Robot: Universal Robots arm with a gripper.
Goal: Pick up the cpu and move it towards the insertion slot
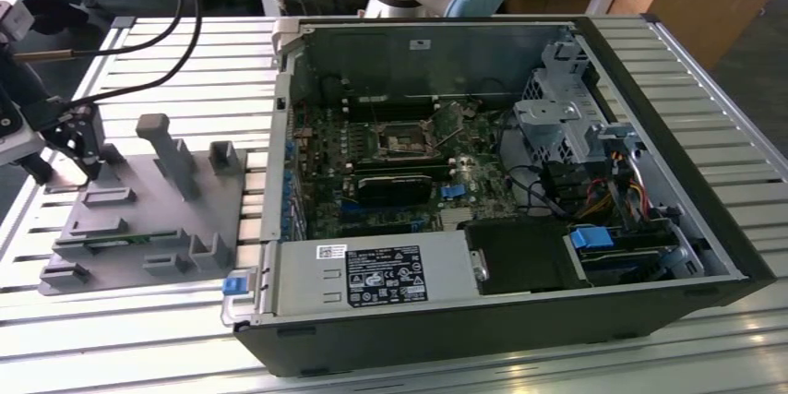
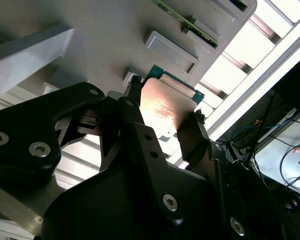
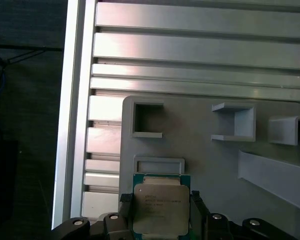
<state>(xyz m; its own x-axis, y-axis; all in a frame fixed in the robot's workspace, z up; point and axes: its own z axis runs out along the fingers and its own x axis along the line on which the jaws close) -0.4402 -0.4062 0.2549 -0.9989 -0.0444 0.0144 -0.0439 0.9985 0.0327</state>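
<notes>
The cpu (image 3: 160, 207) is a flat square chip with a silvery top and a green edge, also seen in the second wrist view (image 2: 165, 107). My gripper (image 3: 161, 212) is shut on it, one black finger (image 3: 126, 212) against each side. Chip and gripper (image 2: 162, 120) sit just over the grey fixture plate (image 3: 215, 165), next to a small rectangular recess. In the exterior view the gripper (image 1: 77, 163) hangs over the far corner of the fixture plate (image 1: 148, 219), at the exterior view's left. The insertion slot (image 1: 401, 141) is a silver-framed socket on the motherboard inside the open computer case (image 1: 493, 320).
Grey upright blocks (image 1: 173, 154) stand on the fixture plate between my gripper and the case. The case wall (image 1: 286, 117) rises beside the fixture. Black cables (image 1: 173, 16) hang at the back left. Everything rests on a slatted aluminium table (image 1: 161, 329).
</notes>
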